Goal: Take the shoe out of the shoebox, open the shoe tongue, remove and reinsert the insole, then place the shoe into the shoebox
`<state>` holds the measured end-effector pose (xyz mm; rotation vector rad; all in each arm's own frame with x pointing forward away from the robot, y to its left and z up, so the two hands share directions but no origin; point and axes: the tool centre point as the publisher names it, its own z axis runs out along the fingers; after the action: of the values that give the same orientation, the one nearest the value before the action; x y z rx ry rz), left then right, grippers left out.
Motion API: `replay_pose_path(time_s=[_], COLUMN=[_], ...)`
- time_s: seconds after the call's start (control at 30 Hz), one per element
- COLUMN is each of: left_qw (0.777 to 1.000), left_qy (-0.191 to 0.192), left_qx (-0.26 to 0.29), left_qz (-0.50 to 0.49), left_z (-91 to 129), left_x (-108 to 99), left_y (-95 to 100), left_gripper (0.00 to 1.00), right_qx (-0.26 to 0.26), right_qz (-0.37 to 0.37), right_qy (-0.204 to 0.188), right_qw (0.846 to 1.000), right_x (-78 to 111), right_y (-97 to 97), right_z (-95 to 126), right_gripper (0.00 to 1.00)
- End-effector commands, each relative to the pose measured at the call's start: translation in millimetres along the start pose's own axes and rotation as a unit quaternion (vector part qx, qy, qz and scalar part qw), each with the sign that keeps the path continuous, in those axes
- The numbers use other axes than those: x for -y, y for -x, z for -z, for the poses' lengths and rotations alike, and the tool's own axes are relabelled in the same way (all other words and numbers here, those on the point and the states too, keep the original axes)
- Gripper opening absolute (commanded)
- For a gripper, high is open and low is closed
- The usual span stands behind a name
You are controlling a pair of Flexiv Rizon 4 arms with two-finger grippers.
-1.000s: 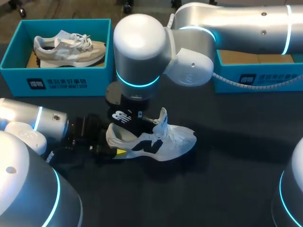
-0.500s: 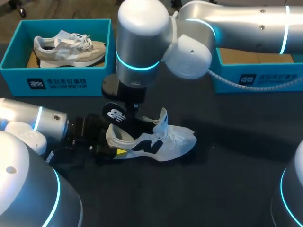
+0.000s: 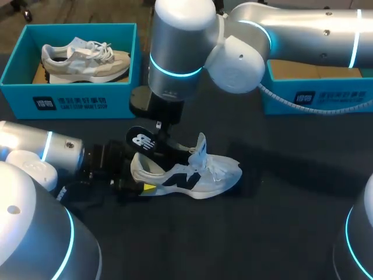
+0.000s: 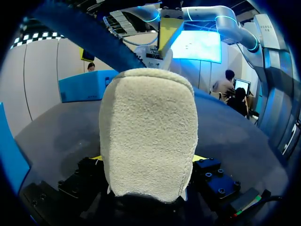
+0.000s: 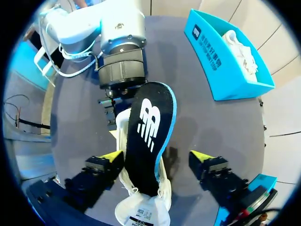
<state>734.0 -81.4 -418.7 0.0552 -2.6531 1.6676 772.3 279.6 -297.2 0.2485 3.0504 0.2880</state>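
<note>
A white shoe (image 3: pixel 195 172) with dark side marks lies on the dark table, toe to the right. Its black insole (image 3: pixel 142 142) with a white logo sticks up at a slant out of the shoe's opening. My left gripper (image 3: pixel 139 185) is shut on the shoe's heel (image 4: pixel 148 141), a yellow tip showing on each side. My right gripper (image 3: pixel 162 132) hangs just above the insole, open. In the right wrist view the insole (image 5: pixel 148 136) leans between the spread fingers (image 5: pixel 113 157) of the right gripper (image 5: pixel 157 156), close to one of them, above the shoe (image 5: pixel 143 209).
A teal shoebox (image 3: pixel 70 96) at the back left holds a grey-and-white shoe (image 3: pixel 84 58). A second teal box (image 3: pixel 317 96) stands at the back right, partly behind my right arm. The table in front of and to the right of the shoe is bare.
My right gripper has opened, let go of the insole, and lifted slightly. The insole stays propped in the shoe. My left gripper and the shoe have not moved.
</note>
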Motion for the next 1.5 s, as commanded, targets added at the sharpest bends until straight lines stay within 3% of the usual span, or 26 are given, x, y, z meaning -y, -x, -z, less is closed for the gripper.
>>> replay_pose_path(time_s=[0.03, 0.33, 0.5, 0.7, 1.07, 1.5], left_qw=[1.000, 1.000, 1.000, 1.000, 1.000, 1.000], left_qy=[0.000, 0.000, 0.000, 0.000, 0.000, 0.000], left_qx=[0.001, 0.001, 0.001, 0.001, 0.001, 0.001], left_qz=[0.000, 0.000, 0.000, 0.000, 0.000, 0.000], left_z=[-2, -2, -2, -2, -2, -2], left_x=[-2, -2, -2, -2, -2, -2], left_y=[-0.1, -0.1, -0.1, -0.1, -0.1, -0.1], left_gripper=[0.00, 0.00, 0.00, 0.00, 0.00, 0.00], right_qx=[0.000, -0.003, -0.053, -0.101, -0.157, -0.230], right_qz=[0.000, -0.018, -0.115, -0.146, -0.160, -0.136], right_qy=[0.001, 0.000, 0.042, 0.072, 0.123, 0.130], right_qw=[1.000, 1.000, 0.991, 0.981, 0.967, 0.955], right_x=[1.4, 3.7, 15.4, 14.5, 8.3, -3.8], right_y=[-0.5, -0.1, -1.9, -4.5, -7.4, -13.4], right_z=[1, 0, -4, -6, -4, -5], right_gripper=[1.00, 1.00, 1.00, 1.00, 1.00, 1.00])
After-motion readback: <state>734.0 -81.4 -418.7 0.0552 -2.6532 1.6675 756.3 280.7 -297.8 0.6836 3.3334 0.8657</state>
